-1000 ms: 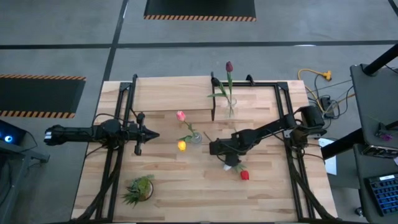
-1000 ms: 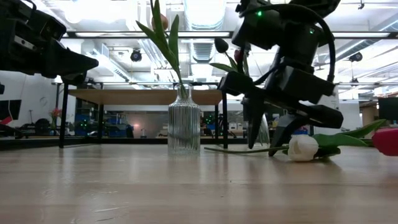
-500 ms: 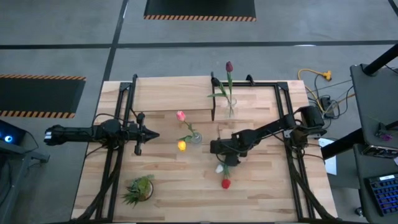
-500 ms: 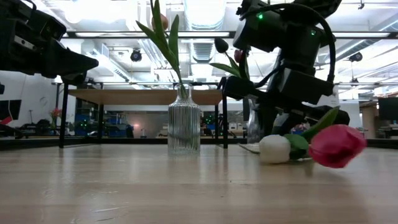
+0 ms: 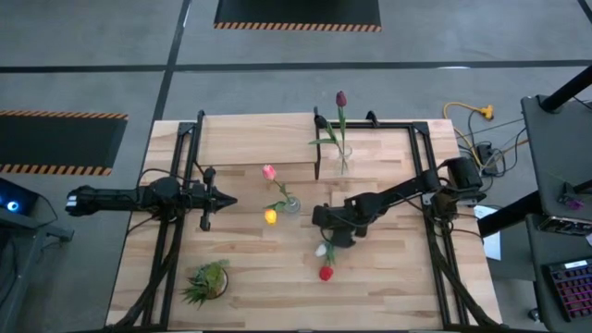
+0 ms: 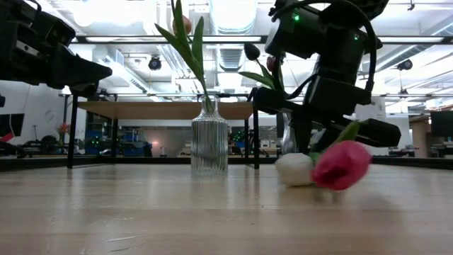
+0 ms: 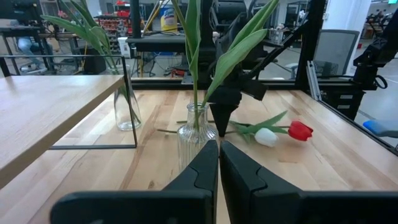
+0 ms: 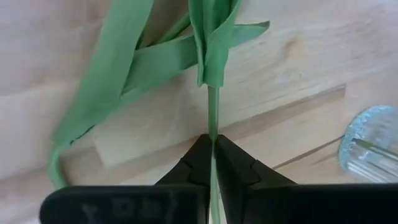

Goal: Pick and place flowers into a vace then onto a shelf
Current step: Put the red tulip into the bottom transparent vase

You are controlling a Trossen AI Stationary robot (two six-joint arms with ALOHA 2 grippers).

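A red tulip and a white tulip lie together on the table, heads toward the near edge. My right gripper stands over their stems, fingers down, shut on one green stem. A ribbed glass vase at mid-table holds a pink tulip and a yellow tulip. A second glass vase with a maroon tulip stands by the shelf. My left gripper hovers shut left of the ribbed vase. My right gripper pinches a single thin stem between its two fingertips, below the leaves, coming from above with the fingers across the stem. This stem belongs to the red tulip. The white head rests on the table.
A spiky green tuft plant sits at the near left. The shelf's black legs and the arms' black frames stand around the middle. The ribbed vase is close beside my right gripper. Bare wood lies at the near right.
My right gripper has shut on the stem and turned. The red and white tulip heads have swung across the table from the right of the gripper toward the near edge and left, the red head sweeping farthest.
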